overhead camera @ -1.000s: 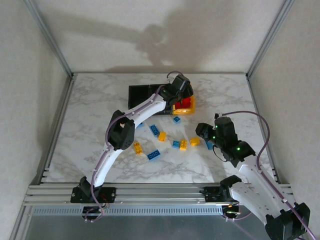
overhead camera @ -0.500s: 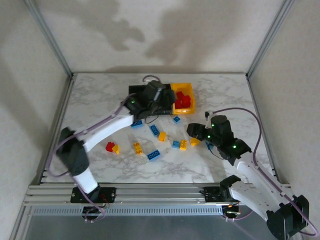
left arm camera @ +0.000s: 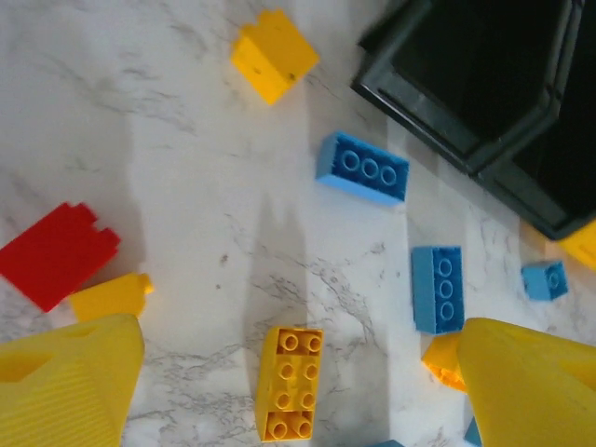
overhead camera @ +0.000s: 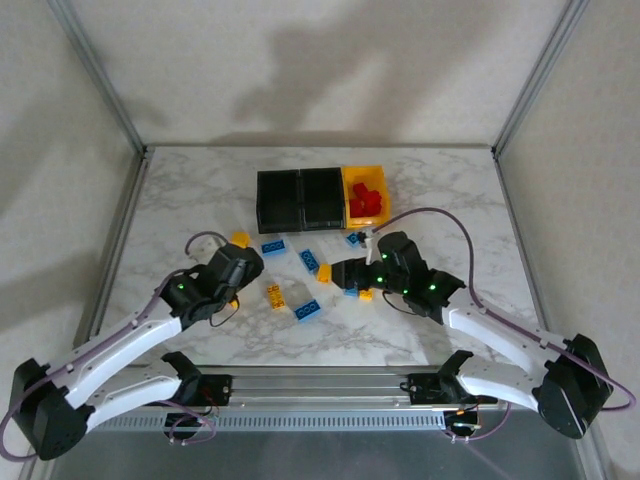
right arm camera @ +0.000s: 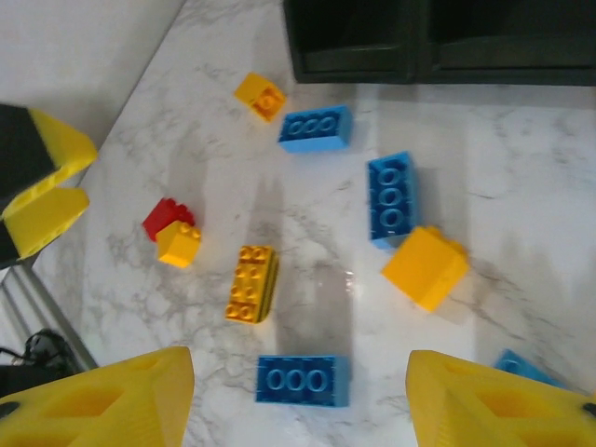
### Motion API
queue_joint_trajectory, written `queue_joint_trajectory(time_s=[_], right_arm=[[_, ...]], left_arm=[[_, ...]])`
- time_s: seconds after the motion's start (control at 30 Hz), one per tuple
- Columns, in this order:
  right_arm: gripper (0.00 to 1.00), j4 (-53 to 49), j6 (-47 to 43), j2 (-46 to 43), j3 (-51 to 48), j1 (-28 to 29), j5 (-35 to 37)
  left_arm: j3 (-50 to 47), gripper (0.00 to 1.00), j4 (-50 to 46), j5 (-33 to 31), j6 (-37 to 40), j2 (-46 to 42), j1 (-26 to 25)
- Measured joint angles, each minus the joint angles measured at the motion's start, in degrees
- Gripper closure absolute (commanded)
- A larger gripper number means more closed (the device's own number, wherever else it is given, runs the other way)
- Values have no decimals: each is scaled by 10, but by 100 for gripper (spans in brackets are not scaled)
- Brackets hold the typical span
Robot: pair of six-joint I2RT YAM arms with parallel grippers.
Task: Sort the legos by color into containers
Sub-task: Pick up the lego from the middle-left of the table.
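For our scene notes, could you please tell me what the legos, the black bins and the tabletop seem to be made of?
Legos: hard moulded plastic, lightly glossy, with crisp studs and even colour. Black bins: probably plastic too, thin moulded walls, dull sheen. Tabletop: white, grey-veined marble look, smooth enough to show glare; stone or printed laminate, I cannot tell.

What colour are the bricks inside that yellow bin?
The bricks are red; the top external view shows them best.

— How does the table (right arm camera: 521, 186) look to you?
— I'm seeing smooth, marble-patterned, slightly glossy. The legos (right arm camera: 304, 380) are shiny hard plastic, the black containers (overhead camera: 280, 200) duller plastic, and the front rail (overhead camera: 330, 383) is brushed metal.
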Motion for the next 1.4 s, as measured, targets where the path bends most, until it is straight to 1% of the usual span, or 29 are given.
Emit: queue_joint_trajectory(time_s=[0.1,0.17,0.27,0.3,0.5,0.67,0.87,0.9,0.97,1.0,1.03,1.07,1.17,1.23,1.4], right_arm=[[38,13,0,10,3,23,8],[38,19,0,12,3,29,11],[38,27,1,12,3,31,17],[38,28,1,12,3,31,20],[38,23,1,10,3,31,47],[39,22,0,0,3,32,58],[39,16,0,-1,3,32,68],[39,14,0,-2,3,32,70],[39,12,0,-2,3,32,74],[39,11,0,-2,3,32,74],[39,11,0,-2,3,32,76],[39,11,1,-2,3,32,77],[39,11,1,-2,3,32,85],[39,11,1,-2,3,32,87],[40,11,2,-2,3,32,89]], left_arm=[[-16,14,-14,3,-35,-30,44],[-34,11,-15,15,-42,-36,82],[-59,10,-17,42,-46,-23,130],[-64,10,-17,49,-46,-16,139],[-82,11,-4,97,-39,30,156],[-98,12,16,106,-32,66,180],[-105,15,52,114,-19,121,200],[-105,17,58,115,-16,136,201],[-105,26,67,119,-10,160,202],[-105,29,68,118,-5,171,202],[-105,35,64,118,0,174,202],[-104,38,62,118,1,174,203],[-104,44,53,114,10,173,204],[-104,50,50,115,14,170,207],[-100,54,60,117,23,151,213]])
